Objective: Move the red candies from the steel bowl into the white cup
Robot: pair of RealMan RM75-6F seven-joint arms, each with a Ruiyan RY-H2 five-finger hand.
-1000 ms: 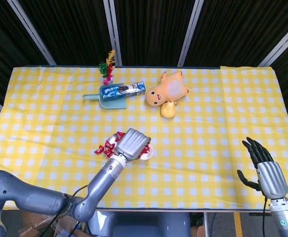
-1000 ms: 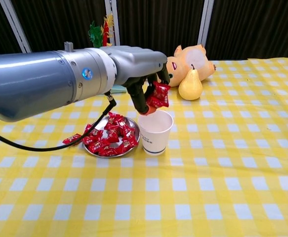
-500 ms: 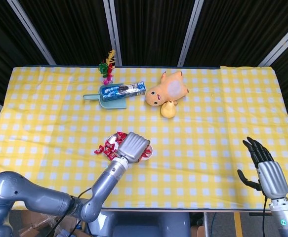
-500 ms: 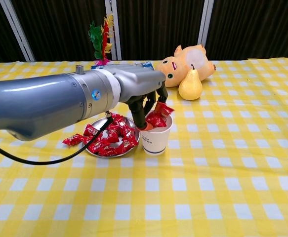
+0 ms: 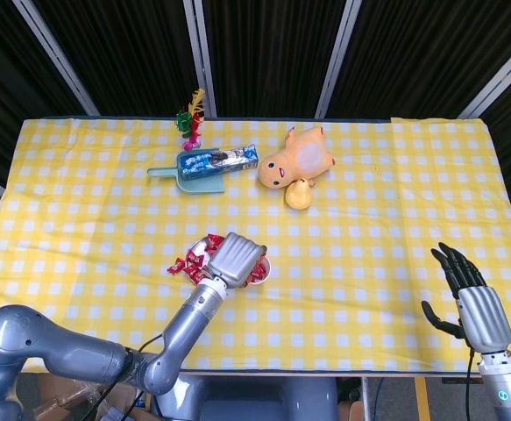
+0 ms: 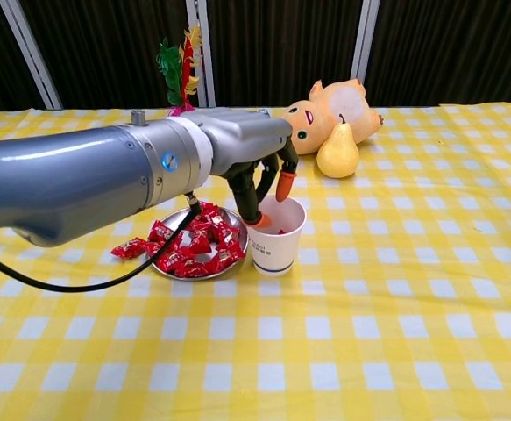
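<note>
A steel bowl [image 6: 195, 275] [image 5: 195, 252] holds several red candies [image 6: 194, 246]; one loose candy [image 6: 125, 248] lies on the cloth to its left. Right beside the bowl stands the white cup [image 6: 277, 250] [image 5: 266, 268], with a bit of red showing inside. My left hand [image 6: 259, 171] [image 5: 235, 259] hovers just over the cup's rim. Its fingers [image 6: 283, 182] point down and are spread, with nothing between them. My right hand [image 5: 470, 298] is at the table's near right edge with its fingers stretched out, holding nothing; only the head view shows it.
An orange plush toy [image 5: 297, 160] [image 6: 334, 110] and a yellow pear [image 5: 298, 195] [image 6: 337, 151] lie behind the cup. A teal scoop with a blue packet [image 5: 204, 167] and a feather ornament [image 5: 188, 118] sit at the back left.
My left hand came down over the cup with a bunch of red candies and let them go into it. The fingers are now spread and bare. The right hand has not moved.
</note>
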